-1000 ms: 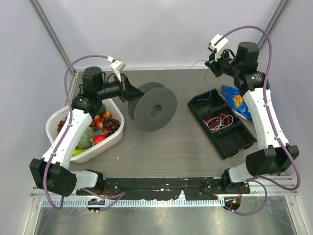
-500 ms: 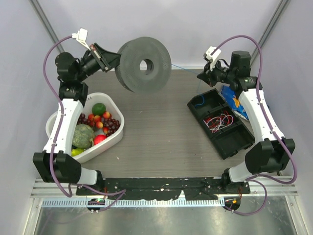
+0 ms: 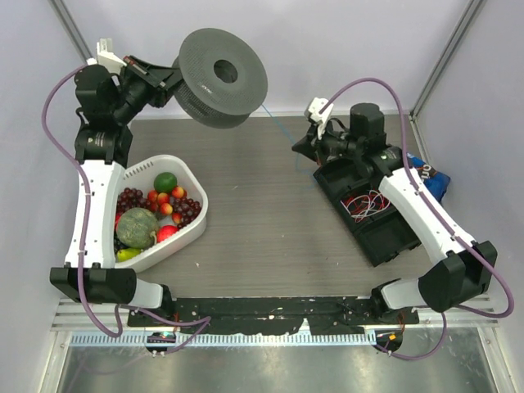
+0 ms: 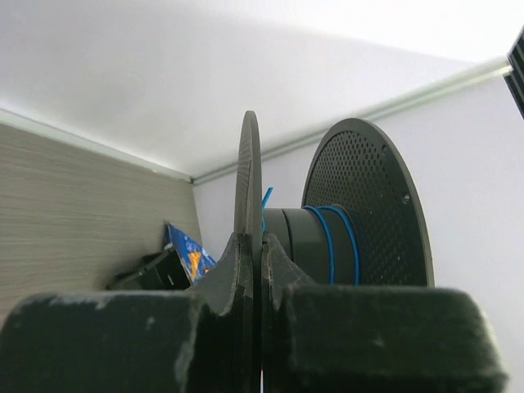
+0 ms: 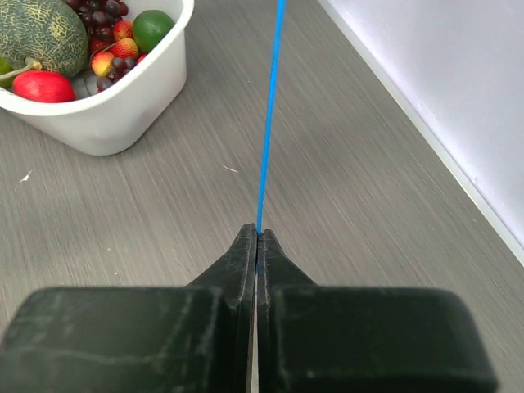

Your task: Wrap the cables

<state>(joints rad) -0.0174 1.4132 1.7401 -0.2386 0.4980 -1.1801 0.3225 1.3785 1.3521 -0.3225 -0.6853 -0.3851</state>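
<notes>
Pinching the blue cable (image 5: pixel 268 115), the right gripper (image 5: pixel 256 233) is seen pressed together at 1 o'clock of the top view. The cable is drawn taut from it toward 11 o'clock, up to the black spool (image 3: pixel 223 78), where a few turns are wound on the core. One spool flange is clamped by the left gripper (image 4: pixel 262 246), with the spool raised off the table at 11 o'clock.

In the right wrist view the blue cable (image 5: pixel 268 123) is cut off by the top edge, and the white basket (image 5: pixel 115 115) by the top and left edges. In the top view the blue bag (image 3: pixel 434 180) is largely hidden by the right arm (image 3: pixel 413 205). In the left wrist view the lower part of the spool (image 4: pixel 368 205) is covered by the left tool (image 4: pixel 260 246).
</notes>
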